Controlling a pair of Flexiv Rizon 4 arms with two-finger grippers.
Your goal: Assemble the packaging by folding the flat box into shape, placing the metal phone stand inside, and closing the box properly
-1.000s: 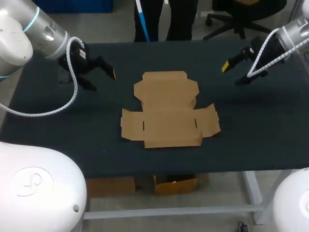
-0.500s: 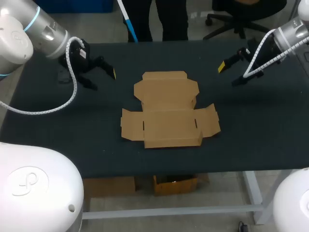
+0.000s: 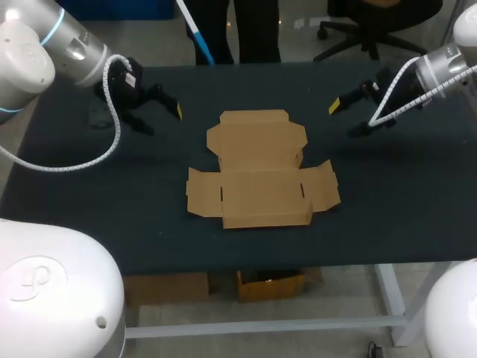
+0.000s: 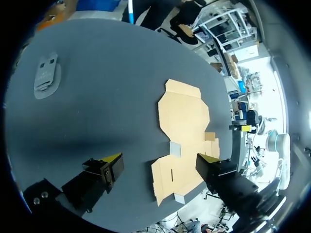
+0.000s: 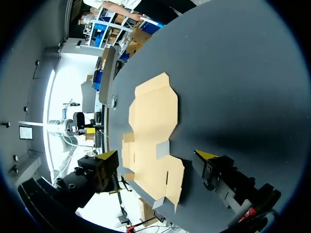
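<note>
The flat brown cardboard box [image 3: 259, 170] lies unfolded in the middle of the dark table, flaps spread out. My left gripper [image 3: 161, 119] hovers open over the far left, clear of the box. My right gripper [image 3: 346, 119] hovers open over the far right, also clear of it. In the left wrist view the box [image 4: 184, 121] lies ahead of the open gripper [image 4: 158, 162], and the grey metal phone stand [image 4: 47, 76] lies flat off to one side. In the right wrist view the box [image 5: 150, 131] lies ahead of the open gripper [image 5: 156, 158]. Neither gripper holds anything.
The dark table top [image 3: 387, 194] spreads bare around the box on both sides and in front. Its front edge runs just below the box's near flaps. My left arm's white cable loops over the table's left part [image 3: 82, 168].
Both grippers have drifted a little toward the box. The box has not moved and both grippers stay open.
</note>
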